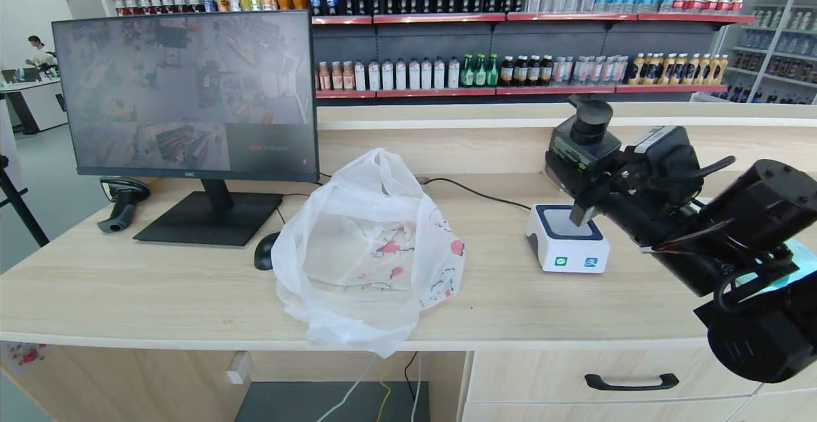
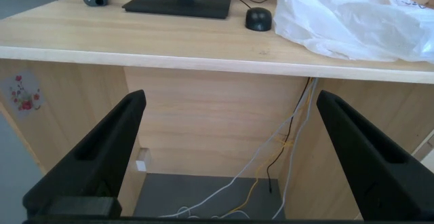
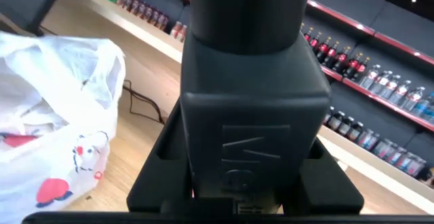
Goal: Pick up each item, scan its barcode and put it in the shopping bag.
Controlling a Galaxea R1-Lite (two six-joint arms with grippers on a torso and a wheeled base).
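A dark square bottle with a round black cap (image 1: 582, 144) hangs tilted just above the white barcode scanner box (image 1: 566, 243) on the right of the counter. My right gripper (image 1: 592, 184) is shut on it; the bottle (image 3: 251, 95) sits between the fingers (image 3: 159, 176). The white plastic shopping bag (image 1: 370, 249) with red print slumps at the counter's middle, mouth upward, and its edge (image 2: 352, 17) lies on the counter top. My left gripper (image 2: 230, 100) stands open and holds nothing, low in front of the counter, below its front edge.
A monitor (image 1: 185, 93) on a stand, a black mouse (image 1: 264, 251) and a handheld scanner (image 1: 121, 202) occupy the counter's left. A cable (image 1: 472, 191) runs behind the bag. Something teal (image 1: 799, 261) peeks from behind the right arm. Drink shelves line the back wall.
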